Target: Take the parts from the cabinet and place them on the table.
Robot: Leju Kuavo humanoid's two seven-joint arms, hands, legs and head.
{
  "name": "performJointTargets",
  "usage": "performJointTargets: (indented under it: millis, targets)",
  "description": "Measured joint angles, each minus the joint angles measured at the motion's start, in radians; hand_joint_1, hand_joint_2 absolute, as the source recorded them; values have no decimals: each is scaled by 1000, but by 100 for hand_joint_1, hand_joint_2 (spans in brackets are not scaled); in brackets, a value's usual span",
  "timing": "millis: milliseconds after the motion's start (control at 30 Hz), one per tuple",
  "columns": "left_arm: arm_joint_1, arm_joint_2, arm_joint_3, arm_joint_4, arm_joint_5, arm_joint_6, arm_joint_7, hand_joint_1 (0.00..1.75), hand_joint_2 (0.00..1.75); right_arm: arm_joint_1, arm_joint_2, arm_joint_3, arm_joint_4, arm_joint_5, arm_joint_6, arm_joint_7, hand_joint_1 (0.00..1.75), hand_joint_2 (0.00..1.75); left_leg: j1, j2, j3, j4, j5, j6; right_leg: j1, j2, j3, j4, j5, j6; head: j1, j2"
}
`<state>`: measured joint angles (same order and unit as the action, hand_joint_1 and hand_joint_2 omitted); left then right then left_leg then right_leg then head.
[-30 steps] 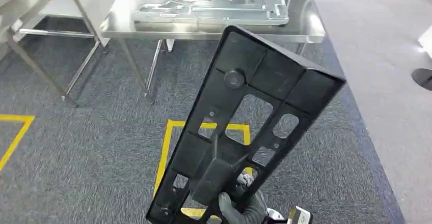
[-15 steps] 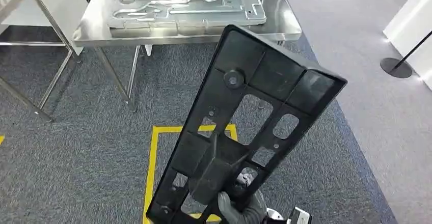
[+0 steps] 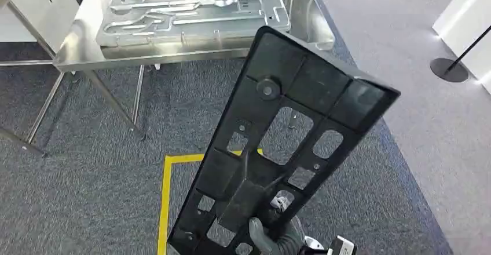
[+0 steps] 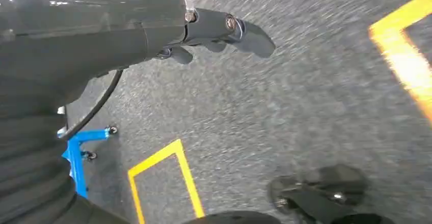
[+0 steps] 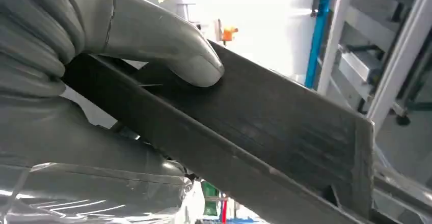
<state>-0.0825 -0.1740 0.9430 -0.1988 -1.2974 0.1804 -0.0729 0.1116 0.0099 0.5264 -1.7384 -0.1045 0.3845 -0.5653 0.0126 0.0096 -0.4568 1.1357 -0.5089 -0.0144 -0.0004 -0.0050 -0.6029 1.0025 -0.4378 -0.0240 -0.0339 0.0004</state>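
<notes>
Black plastic frame part [image 3: 278, 145] is gripped in the right hand [image 3: 272, 240], out of the cabinet, with the steel table [image 3: 81, 52] at eleven o'clock unreached; left hand [image 4: 214, 33] hangs empty, fingers loosely extended.

No readable text in view

No letters, numbers, brand names or labels can be read on anything in these pictures. The yellow lines on the floor [image 3: 173, 168], just left of the right hand [image 3: 272, 240], are plain taped outlines and carry no writing.
</notes>
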Motion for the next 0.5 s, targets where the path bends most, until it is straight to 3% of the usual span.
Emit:
performJointTargets:
  millis: [33,67,100,167,200,233,267,300,367,433,467,500]
  targets:
    - [-1,0,0,0,1,0,0,0,175,-2,0,0,0,0,0,0,175,175,0,-1,-57,82,11,-1,1,1,23,-8,-13,-9,0,0]
    - [1,0,1,0,1,0,0,0,175,-2,0,0,0,0,0,0,175,175,-1,-2,-105,136,-18,-2,3,3,45,-15,-29,-11,0,0]
    - [5,1,2,0,2,0,2,0,175,-1,0,0,0,0,0,0,175,175,-1,-2,-149,165,-80,-4,5,8,72,-21,-46,-14,0,0]
    - [14,2,5,0,4,0,3,0,175,-1,0,0,0,0,0,0,175,175,-2,-3,-206,155,-198,-2,8,21,127,-29,-81,-15,0,0]
    - [17,2,5,0,5,0,3,0,175,-1,0,0,0,0,1,0,175,175,-2,-4,-228,119,-221,0,9,26,160,-31,-104,-15,0,0]
    - [19,2,6,0,7,0,3,0,175,0,0,0,0,0,1,0,175,175,-2,-4,-242,71,-196,2,11,29,187,-33,-126,-14,0,0]
    - [22,2,6,0,8,0,3,0,175,0,0,0,1,0,1,0,175,175,-3,-5,-253,1,-100,9,14,31,219,-33,-152,-13,0,0]
    - [23,2,6,0,8,0,3,0,175,0,0,0,1,0,1,0,175,175,-4,-5,-255,-11,-76,10,15,31,224,-33,-156,-13,0,0]
    - [23,2,6,0,8,0,3,0,175,0,0,0,1,0,1,0,175,175,-4,-5,-255,-11,-76,10,15,31,224,-33,-156,-13,0,0]
    - [25,2,6,0,8,0,3,0,175,1,0,0,1,0,1,0,175,175,-4,-6,-259,-33,-29,13,15,31,230,-33,-163,-13,0,0]
    - [31,5,8,0,8,0,2,0,175,2,0,0,4,1,1,0,175,175,-10,-9,-263,-75,177,25,17,34,253,-28,-191,-11,0,0]
    - [29,4,8,0,8,0,1,0,175,4,0,0,5,2,2,1,175,175,-14,-8,-260,-71,150,23,16,43,262,-32,-203,-4,0,0]
